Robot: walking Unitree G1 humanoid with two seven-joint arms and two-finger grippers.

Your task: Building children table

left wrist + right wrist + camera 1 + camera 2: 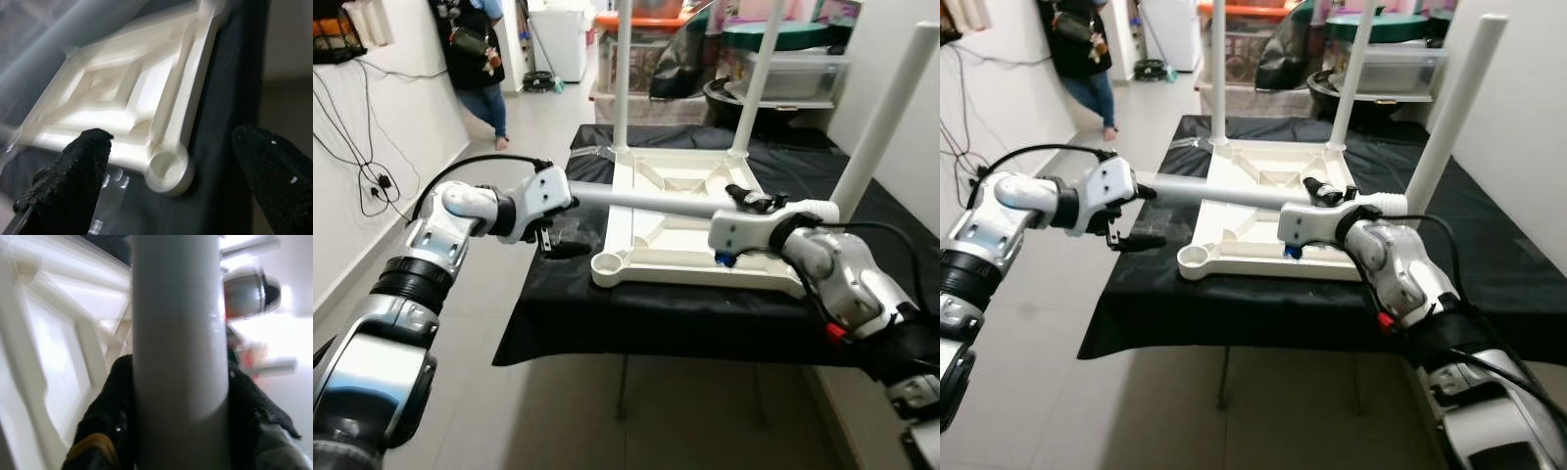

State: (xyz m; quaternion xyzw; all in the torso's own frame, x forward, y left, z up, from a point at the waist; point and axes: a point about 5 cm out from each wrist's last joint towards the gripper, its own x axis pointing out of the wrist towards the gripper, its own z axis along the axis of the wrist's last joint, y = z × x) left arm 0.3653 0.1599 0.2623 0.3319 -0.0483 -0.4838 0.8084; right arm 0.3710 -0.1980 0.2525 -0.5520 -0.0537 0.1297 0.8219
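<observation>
A white children's table top (685,272) lies upside down on a black-draped work table (656,318). Three white legs stand upright in its corners, two at the far side (623,73) (756,73) and one at the right (886,108). The near left corner socket (607,262) is empty. My right gripper (744,201) is shut on a loose white leg (646,202), held level across the top and seen close in the right wrist view (178,323). My left gripper (546,237) hangs open by that leg's left end, just above the socket (168,169), with its fingers (78,171) apart.
A person (475,59) stands in the doorway at the back left. Cables (362,176) hang on the white wall to my left. Storage bins and bags (783,59) crowd the back. A wall runs close along the right side.
</observation>
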